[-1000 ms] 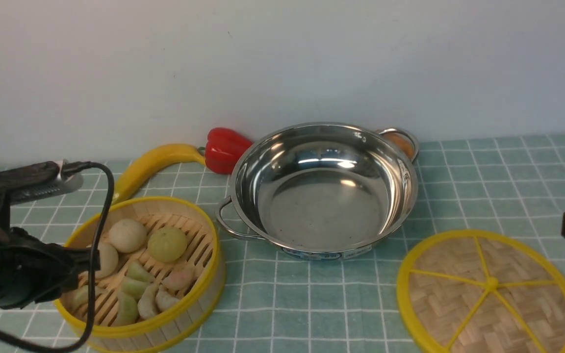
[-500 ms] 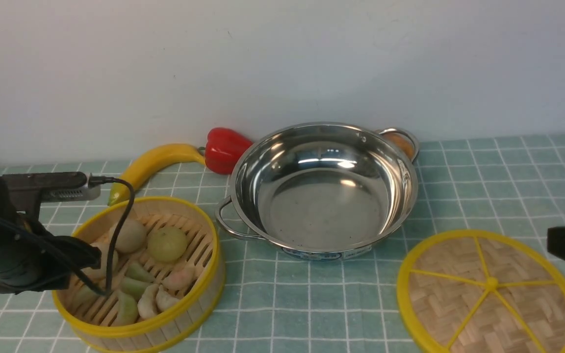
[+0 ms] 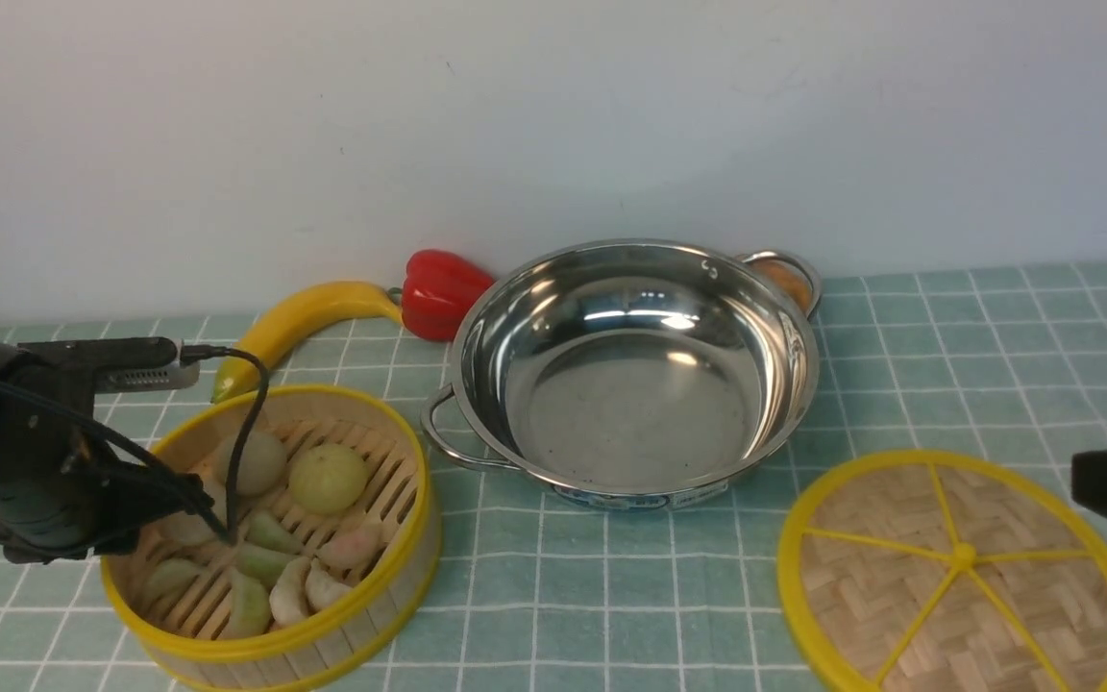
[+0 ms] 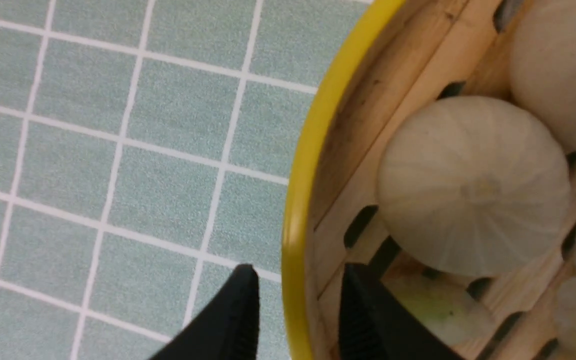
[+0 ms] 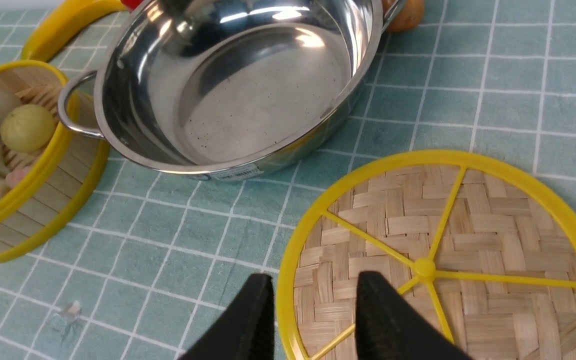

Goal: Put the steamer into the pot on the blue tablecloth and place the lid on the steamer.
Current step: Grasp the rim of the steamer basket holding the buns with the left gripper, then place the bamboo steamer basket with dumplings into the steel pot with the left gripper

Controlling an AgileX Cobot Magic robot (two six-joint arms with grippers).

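The steamer (image 3: 361, 625) sits on the cloth (image 3: 947, 375) on my left side, just beside the pot (image 3: 640, 413). It is not in the pot yet. It is made of bamboo, so I think it is light and stiff. Its wall is thin, and that is a good place to pinch, with one finger inside and one outside. The buns in it look loose. I think they could roll out if I tip it, so I should lift it flat.

My left gripper (image 4: 300, 275) is right at that wall. Its fingers are apart. One is over the cloth outside the yellow rim, and one is inside over the slats, next to a white bun (image 4: 473, 185). The gap is only a bit wider than the rim. I cannot tell if a finger touches the wall. It holds nothing.

The pot is empty and shiny. I think the steamer could slide on its smooth steel.

The lid (image 5: 443, 240) lies flat on the cloth on my right side. It looks thin and light. It lies very flat, so the rim may be hard to get hold of.

My right gripper (image 5: 315, 280) hangs over that rim. Its fingers are apart, one over the cloth and one over the woven part. It holds nothing.
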